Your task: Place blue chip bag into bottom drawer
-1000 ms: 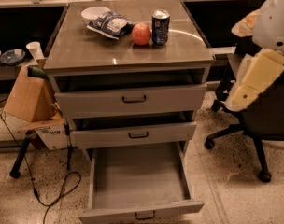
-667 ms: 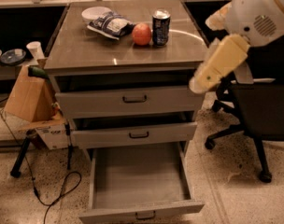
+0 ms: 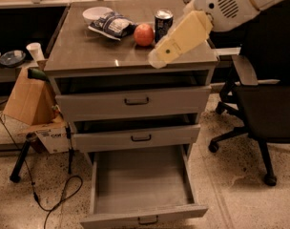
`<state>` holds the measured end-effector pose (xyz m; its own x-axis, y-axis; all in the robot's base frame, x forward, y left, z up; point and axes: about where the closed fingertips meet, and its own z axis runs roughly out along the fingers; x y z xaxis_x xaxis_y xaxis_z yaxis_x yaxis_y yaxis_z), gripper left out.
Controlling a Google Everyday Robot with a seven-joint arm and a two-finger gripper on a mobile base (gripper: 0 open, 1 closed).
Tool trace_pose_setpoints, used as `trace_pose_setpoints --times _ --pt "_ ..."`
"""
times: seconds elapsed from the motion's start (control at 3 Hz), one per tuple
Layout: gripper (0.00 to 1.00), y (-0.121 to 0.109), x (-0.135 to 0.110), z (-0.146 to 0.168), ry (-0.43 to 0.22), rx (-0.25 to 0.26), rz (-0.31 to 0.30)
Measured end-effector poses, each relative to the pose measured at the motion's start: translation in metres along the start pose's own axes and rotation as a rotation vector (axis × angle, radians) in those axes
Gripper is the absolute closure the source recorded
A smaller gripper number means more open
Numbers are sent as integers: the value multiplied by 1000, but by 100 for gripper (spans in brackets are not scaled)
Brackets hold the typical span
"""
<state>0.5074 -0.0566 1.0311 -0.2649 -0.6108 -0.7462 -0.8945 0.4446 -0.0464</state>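
The blue chip bag lies on the back of the cabinet top, partly against a white bowl. The bottom drawer is pulled fully open and its grey inside is bare. My arm reaches in from the upper right. Its cream finger hangs over the front right of the cabinet top, in front of the soda can. The gripper itself shows in this view. Nearly all of the cream finger is visible.
A red apple sits between the bag and the can. The top drawer and middle drawer stand slightly open. A black office chair is at the right. A brown paper bag, a box and a floor cable are at the left.
The arm has swung left and up, from beside the cabinet's right side to over its front right top. The camera has not moved. The objects on top have not moved.
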Motion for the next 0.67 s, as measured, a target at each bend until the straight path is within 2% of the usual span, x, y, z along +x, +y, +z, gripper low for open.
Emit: trace_pose_setpoints --times 0.33,0.67 --pt "0 0 0 0 1 -1 -3" --pt "0 -1 0 0 -3 40 41"
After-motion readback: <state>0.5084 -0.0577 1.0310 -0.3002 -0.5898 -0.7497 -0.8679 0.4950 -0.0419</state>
